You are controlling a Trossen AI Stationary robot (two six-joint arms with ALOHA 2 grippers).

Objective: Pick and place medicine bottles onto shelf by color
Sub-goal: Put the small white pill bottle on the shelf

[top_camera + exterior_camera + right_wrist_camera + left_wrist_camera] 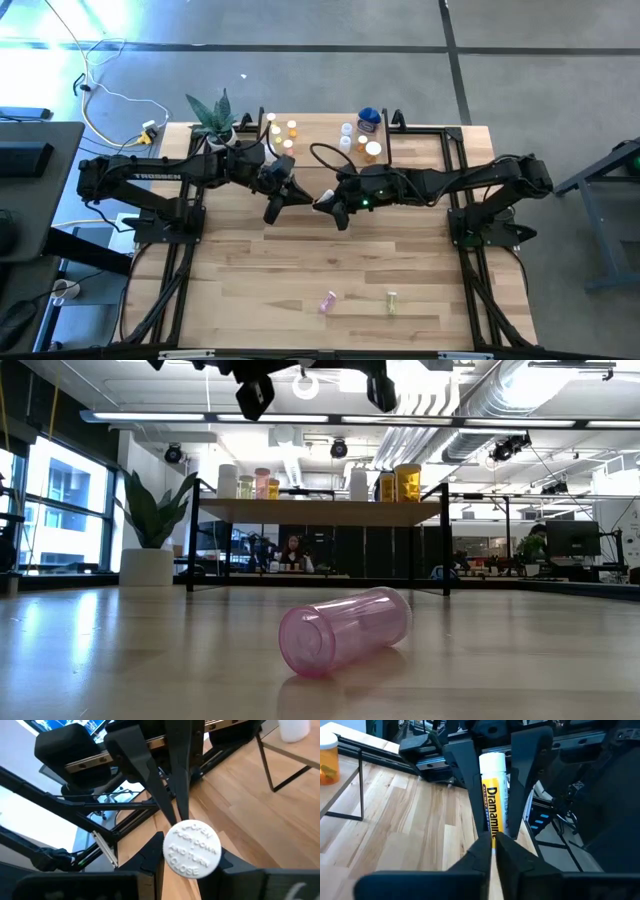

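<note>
Only the right jaws pinch one white-capped bottle (493, 795) at centre frame; the left gripper (493, 839) is shut at its end. We judge a mid-air handover; next, the left gripper opens.

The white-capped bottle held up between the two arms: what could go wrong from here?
1. The right gripper grips the bottle, but the left gripper is shut with its fingertips together at the bottle's end, not around it. If the right lets go, the bottle would probably drop to the table.
2. The pink bottle lies on its side, so a knock could set it rolling.
</note>
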